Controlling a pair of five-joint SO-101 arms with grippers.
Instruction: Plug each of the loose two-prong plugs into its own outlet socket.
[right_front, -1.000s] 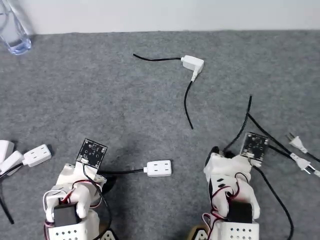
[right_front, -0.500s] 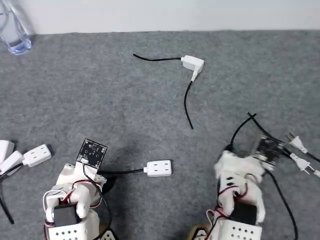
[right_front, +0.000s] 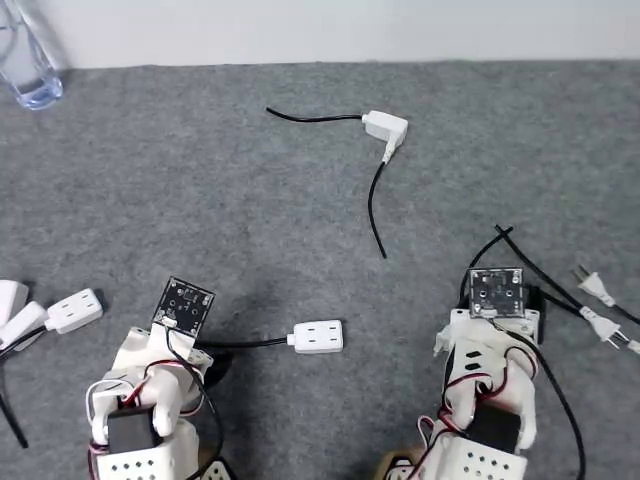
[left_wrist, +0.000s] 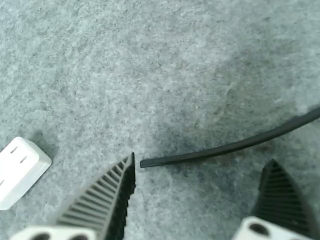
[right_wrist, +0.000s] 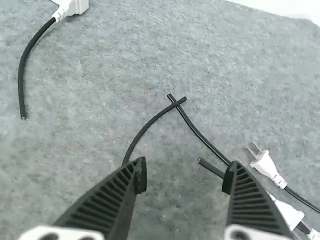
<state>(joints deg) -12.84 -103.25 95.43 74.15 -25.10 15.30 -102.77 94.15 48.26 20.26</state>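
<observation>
**Both pincers apart and empty; loose plugs lie off to the right**

Nearest: the left pincer (left_wrist: 202, 161) hangs low over the grey counter (right_front: 200, 200). Its fingers are spread wide and hold nothing. A free black cable end (left_wrist: 145, 163) lies on the counter under the gap. The right pincer (right_wrist: 186, 164) is likewise spread and empty, above crossing black cords (right_wrist: 150, 122).

Next out: the middle socket (right_front: 318, 337) lies between the two arms, slots up. The left socket (right_front: 75, 310) sits near the counter's left edge. The first plug (right_front: 597, 287) and second plug (right_front: 605, 326) lie close together near the right edge, just beyond the right arm, with prongs bare and cords trailing.

Farthest: the far socket (right_front: 385, 125) lies mid-counter. It appears to have a plug seated already, though I cannot be sure.

Handling, as I judge it:
- The plugs look small and light, with hard plastic bodies and thin metal prongs that would bend if pinched.
- The hold should go across the flat sides of the body, behind the prongs, never on the prongs or the cord.
- The cords look thin and springy, so they are likely to drag and twist a lifted plug.
- The sockets are light too and will probably slide on the felt when pushed, so the other pincer should brace the block by its sides.
</observation>
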